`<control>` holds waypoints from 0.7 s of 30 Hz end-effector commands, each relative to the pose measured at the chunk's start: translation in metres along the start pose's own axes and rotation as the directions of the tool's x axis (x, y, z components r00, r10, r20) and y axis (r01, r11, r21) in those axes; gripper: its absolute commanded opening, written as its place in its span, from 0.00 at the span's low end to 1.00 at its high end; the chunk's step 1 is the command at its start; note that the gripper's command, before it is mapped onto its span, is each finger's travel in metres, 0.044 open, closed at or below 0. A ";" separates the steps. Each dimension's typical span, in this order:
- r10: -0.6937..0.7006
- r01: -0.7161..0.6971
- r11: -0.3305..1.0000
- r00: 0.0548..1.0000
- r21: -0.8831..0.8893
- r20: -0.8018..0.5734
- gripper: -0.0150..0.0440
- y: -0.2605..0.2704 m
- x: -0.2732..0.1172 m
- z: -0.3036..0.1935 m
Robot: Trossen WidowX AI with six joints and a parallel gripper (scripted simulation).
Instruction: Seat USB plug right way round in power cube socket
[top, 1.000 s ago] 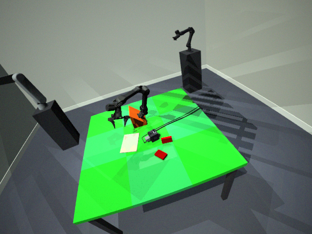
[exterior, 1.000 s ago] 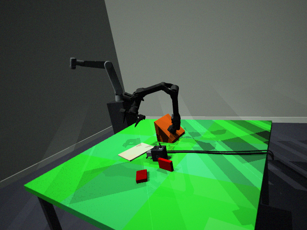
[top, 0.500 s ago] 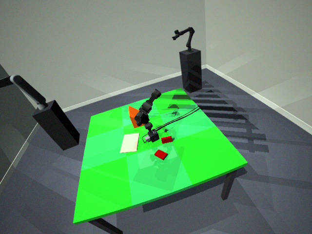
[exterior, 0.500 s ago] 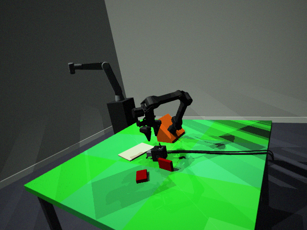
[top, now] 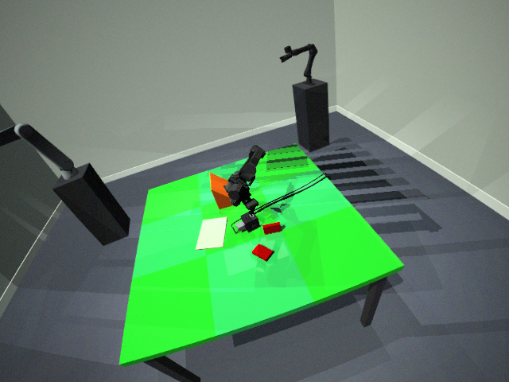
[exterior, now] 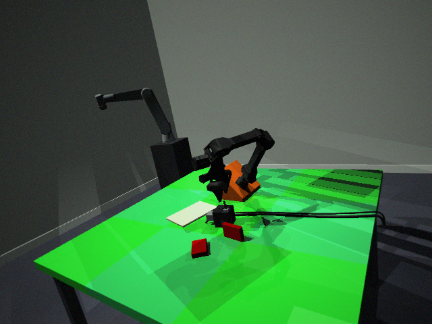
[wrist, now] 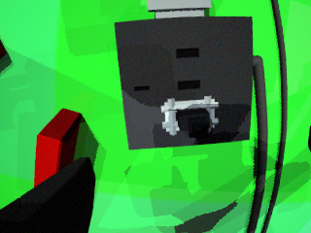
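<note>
The dark power cube (top: 251, 222) (exterior: 223, 219) (wrist: 151, 63) stands on the green table. Its top shows slots in the wrist view and a dark USB plug (wrist: 194, 118) near one edge, inside a pale metal surround (wrist: 187, 104). The plug (exterior: 225, 206) stands up from the cube top in the exterior view. Its depth and which way round it sits cannot be told. My gripper (wrist: 208, 153) (exterior: 219, 196) is open and empty, fingers pointing down above the cube. One finger shows at the lower left of the wrist view; the other barely shows at the right edge.
A red block (top: 272, 228) (exterior: 232, 231) (wrist: 48, 162) stands close beside the cube; another (top: 262, 252) (exterior: 199, 248) lies farther off. A grey plug (top: 239, 226) (wrist: 180, 6) is at the cube's side. Black cables (top: 296, 192) (exterior: 296, 214) trail away. A pale board (top: 211, 233) and orange wedge (top: 219, 191) (exterior: 237, 190) are nearby.
</note>
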State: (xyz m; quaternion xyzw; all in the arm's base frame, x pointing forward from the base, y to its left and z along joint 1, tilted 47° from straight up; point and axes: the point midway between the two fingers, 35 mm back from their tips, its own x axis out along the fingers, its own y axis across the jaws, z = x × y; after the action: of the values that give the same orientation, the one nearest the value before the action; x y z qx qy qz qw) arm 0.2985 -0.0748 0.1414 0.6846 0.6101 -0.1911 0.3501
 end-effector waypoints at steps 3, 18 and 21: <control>0.000 0.000 1.000 1.000 0.004 -0.004 1.00 -0.001 0.007 0.000; 0.001 -0.001 1.000 1.000 0.004 -0.004 1.00 -0.001 0.022 -0.001; 0.001 -0.001 1.000 1.000 0.004 -0.004 1.00 -0.001 0.025 -0.001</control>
State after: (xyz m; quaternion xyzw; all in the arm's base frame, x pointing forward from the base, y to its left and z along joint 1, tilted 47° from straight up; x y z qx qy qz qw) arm 0.3020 -0.0596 0.1270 0.6844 0.6105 -0.1903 0.3502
